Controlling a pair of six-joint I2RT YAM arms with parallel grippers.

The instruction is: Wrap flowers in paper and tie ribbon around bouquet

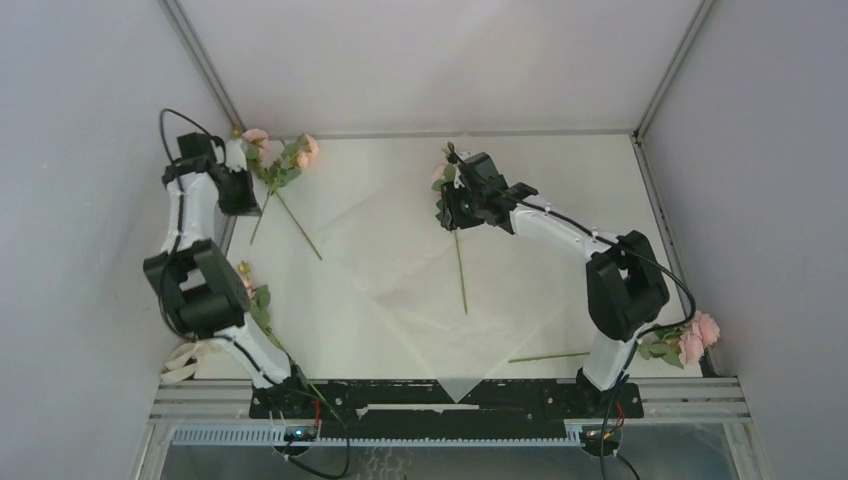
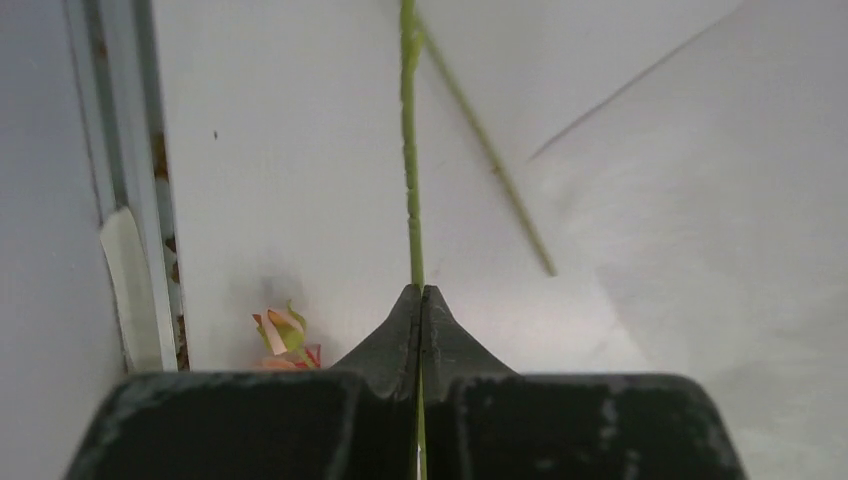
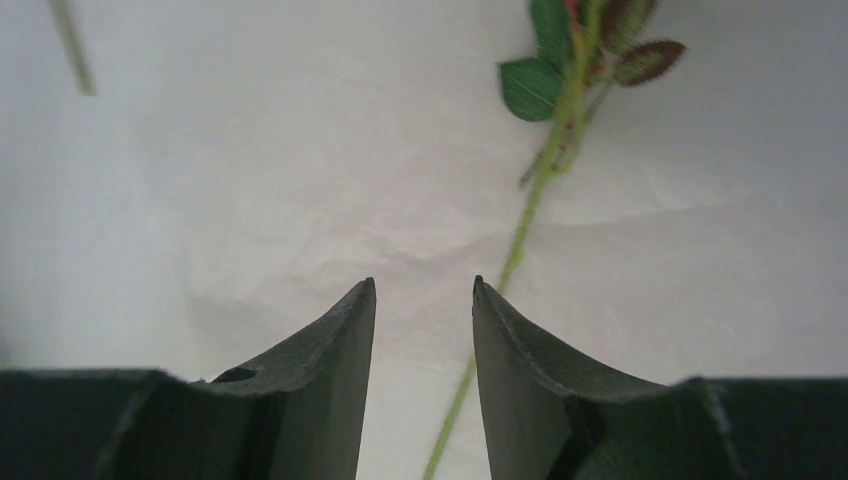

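Paper [image 1: 400,270] flat on table, diamond-wise. Flowers [image 1: 282,160] scattered: far-left corner, left edge, right edge, one on paper. I judge step: gathering flowers onto paper. Left gripper [image 2: 421,300] clamped on stem [image 2: 409,170] at far left; next I open it. Right gripper [image 3: 423,285] apart, empty, over paper beside rose [image 3: 540,170].

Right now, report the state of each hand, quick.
Left hand: closed on a rose stem.
Right hand: open, holding nothing.
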